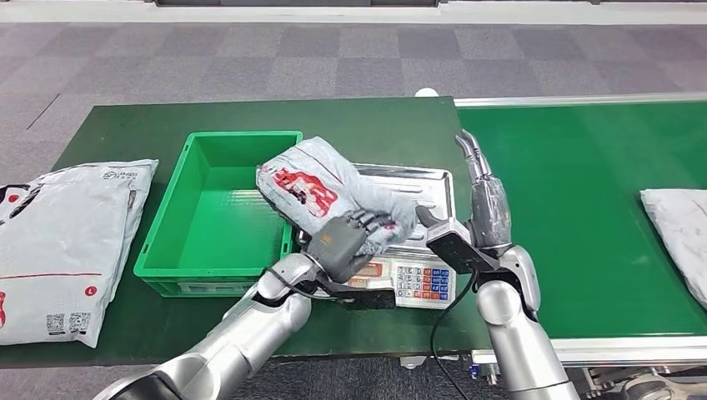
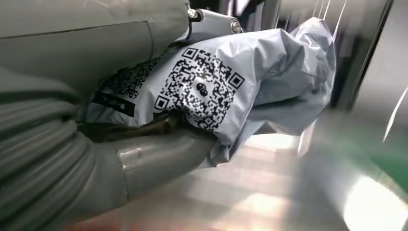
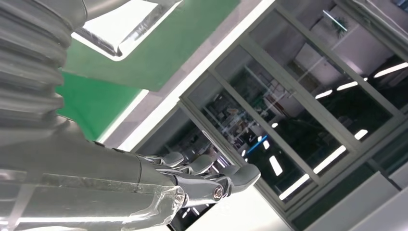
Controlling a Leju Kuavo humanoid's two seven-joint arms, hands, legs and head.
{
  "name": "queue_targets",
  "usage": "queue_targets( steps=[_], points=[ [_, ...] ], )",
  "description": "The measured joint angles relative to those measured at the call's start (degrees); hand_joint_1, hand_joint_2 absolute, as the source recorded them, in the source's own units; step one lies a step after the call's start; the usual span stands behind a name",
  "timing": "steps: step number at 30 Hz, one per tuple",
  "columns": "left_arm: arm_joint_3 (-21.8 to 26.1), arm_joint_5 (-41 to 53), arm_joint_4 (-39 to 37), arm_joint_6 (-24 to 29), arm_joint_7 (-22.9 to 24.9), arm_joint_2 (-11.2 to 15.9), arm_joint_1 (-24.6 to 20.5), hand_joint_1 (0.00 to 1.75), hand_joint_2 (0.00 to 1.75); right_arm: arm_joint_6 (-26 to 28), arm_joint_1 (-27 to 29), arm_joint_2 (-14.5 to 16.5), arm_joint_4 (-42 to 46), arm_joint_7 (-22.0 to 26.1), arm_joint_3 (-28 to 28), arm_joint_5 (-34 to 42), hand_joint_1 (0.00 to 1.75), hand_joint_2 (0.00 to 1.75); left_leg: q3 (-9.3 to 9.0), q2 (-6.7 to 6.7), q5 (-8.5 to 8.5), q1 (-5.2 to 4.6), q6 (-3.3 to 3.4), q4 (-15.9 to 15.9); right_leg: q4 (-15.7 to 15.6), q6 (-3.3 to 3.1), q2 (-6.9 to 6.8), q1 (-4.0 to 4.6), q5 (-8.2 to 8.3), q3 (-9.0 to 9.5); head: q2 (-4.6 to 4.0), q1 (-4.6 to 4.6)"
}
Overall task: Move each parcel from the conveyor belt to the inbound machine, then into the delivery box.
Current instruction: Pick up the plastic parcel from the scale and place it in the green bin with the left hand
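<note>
Head view: a grey parcel (image 1: 321, 187) with a red printed mark is gripped by the left hand (image 1: 343, 237) near the centre of the frame, lifted above the steel pan of a weighing scale (image 1: 429, 279) and overlapping the right rim of a green plastic crate (image 1: 167, 250). The crate is seen at centre left on a dark green table (image 1: 108, 125). A large grey mailer bag (image 1: 62, 242) is laid flat at the far left edge. The right hand (image 1: 483, 196) is raised beside the scale at centre right, its fingers held straight and close together, with nothing in its grasp. Another pale parcel (image 1: 679, 237) is seen at the right edge on the bright green conveyor belt (image 1: 575, 208). Left wrist view: a QR code on the crumpled parcel (image 2: 211, 89) is pressed against the grey thumb.
</note>
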State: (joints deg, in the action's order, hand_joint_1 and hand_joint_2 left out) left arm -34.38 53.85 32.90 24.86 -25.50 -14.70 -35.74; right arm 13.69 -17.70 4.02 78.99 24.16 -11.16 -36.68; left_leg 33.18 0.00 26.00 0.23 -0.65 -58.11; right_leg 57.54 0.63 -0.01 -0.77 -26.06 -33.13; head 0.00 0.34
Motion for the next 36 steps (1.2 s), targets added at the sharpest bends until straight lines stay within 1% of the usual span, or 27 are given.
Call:
queue_targets(
  steps=[2,5,7,9,12,18,29,32,34,36],
  points=[
    [1.53,1.04,7.22,7.22,-2.82,1.19,2.58,1.75,1.75,0.0,0.57,-0.4,0.35,0.21,-0.01,0.48,0.0,1.75,0.17,-0.03,-0.02,0.01,0.01,0.0,0.01,0.01,-0.01,-0.02,0.02,-0.15,0.0,0.0],
    [2.94,5.37,16.98,12.61,-2.71,2.98,5.8,1.75,1.75,0.2,0.98,-0.95,0.5,0.54,-0.01,1.06,0.0,1.75,0.38,-0.03,-0.01,0.01,0.01,0.0,0.01,0.02,0.0,-0.06,0.02,-0.36,0.0,-0.01],
    [4.04,8.06,22.16,14.47,-2.36,3.83,7.31,1.75,1.75,0.32,1.11,-1.22,0.5,0.65,0.0,1.18,0.0,1.75,0.5,-0.04,-0.01,0.01,0.01,0.0,0.0,0.02,-0.01,-0.08,0.02,-0.47,0.0,-0.01],
    [5.76,9.5,26.42,15.03,-2.54,4.44,8.3,1.75,1.75,0.56,1.25,-1.4,0.5,0.68,0.0,1.19,0.0,1.75,0.54,-0.04,0.0,0.01,0.02,-0.01,0.0,0.02,-0.02,-0.09,0.02,-0.51,0.0,0.0],
    [8.38,9.84,30.36,15.07,-3.26,5.11,9.02,1.75,1.75,0.86,1.47,-1.63,0.5,0.67,0.0,1.19,0.0,1.75,0.54,-0.04,0.0,0.01,0.03,-0.01,0.0,0.02,-0.02,-0.1,0.02,-0.51,0.0,-0.01],
    [10.67,9.84,34.29,15.07,-3.5,5.93,9.89,1.75,1.75,0.89,1.56,-1.8,0.5,0.67,0.0,1.19,0.0,1.75,0.54,-0.04,0.0,0.01,0.03,-0.01,0.0,0.03,-0.02,-0.09,0.02,-0.52,0.0,-0.01],
    [11.87,10.38,36.12,15.07,-3.69,6.41,10.38,1.75,1.75,0.96,1.59,-1.88,0.51,0.67,0.0,1.19,0.0,1.75,0.55,-0.04,0.0,0.01,0.03,-0.01,0.0,0.03,-0.02,-0.09,0.02,-0.53,0.0,-0.01],
    [13.87,11.48,36.59,15.07,-5.3,6.18,10.58,1.75,1.75,1.19,1.65,-1.93,0.52,0.6,-0.01,1.21,0.0,1.75,0.55,-0.03,0.0,0.01,0.03,-0.01,0.0,0.03,-0.01,-0.09,0.02,-0.54,0.0,-0.01],
    [16.08,11.57,36.83,15.07,-6.85,5.92,10.59,1.75,1.75,1.33,1.72,-2.07,0.55,0.53,-0.01,1.22,0.0,1.75,0.54,-0.02,0.0,0.01,0.03,-0.01,0.0,0.03,0.0,-0.09,0.02,-0.54,0.0,-0.01],
    [18.45,12.1,37.07,15.07,-7.1,5.72,10.54,1.75,1.75,1.49,1.88,-2.23,0.82,0.33,-0.01,1.22,0.0,1.75,0.54,-0.02,0.0,0.01,0.03,-0.01,0.0,0.02,0.0,-0.08,0.02,-0.55,0.0,-0.01]
  ],
)
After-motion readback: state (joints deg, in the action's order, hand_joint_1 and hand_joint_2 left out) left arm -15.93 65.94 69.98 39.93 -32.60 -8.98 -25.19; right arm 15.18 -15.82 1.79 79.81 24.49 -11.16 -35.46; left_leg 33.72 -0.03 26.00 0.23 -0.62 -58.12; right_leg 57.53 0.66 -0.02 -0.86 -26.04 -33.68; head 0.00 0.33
